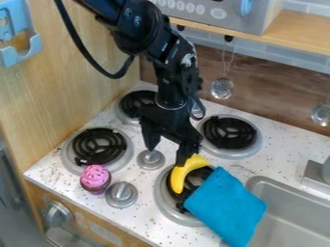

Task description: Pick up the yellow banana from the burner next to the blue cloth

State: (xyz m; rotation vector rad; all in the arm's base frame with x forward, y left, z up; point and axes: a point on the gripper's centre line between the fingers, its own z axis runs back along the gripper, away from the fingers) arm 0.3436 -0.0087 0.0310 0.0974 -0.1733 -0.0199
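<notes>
The yellow banana [181, 179] lies curved across the near-right burner [161, 198], over its black coil, with its upper end right by one of my fingers; I cannot tell whether the two touch. My end effector [168, 156] hangs down over the table [270, 150] with its two black fingers spread well apart, and I see nothing gripped between them. Just to the right of the banana, a blue cloth [226, 207] covers part of the same burner and reaches over the left edge of the grey sink [256, 180]. Below my other finger, a silver knob [151, 158] stands on the table, and a second knob [121, 194] sits nearer the front edge. Left of that one, a pink-topped toy cupcake [95, 178] stands beside the near-left burner [69, 155]. Behind me are the far-left burner [122, 114] and the far-right burner [253, 149], both with black coils. A metal faucet [315, 175] rises at the far side of the sink. Against the back wall [264, 100] hang a perforated ladle [222, 89] and, farther right, another metal utensil [321, 115]. A blue holder [14, 54] is fixed to the wooden panel [77, 67] on the left.
</notes>
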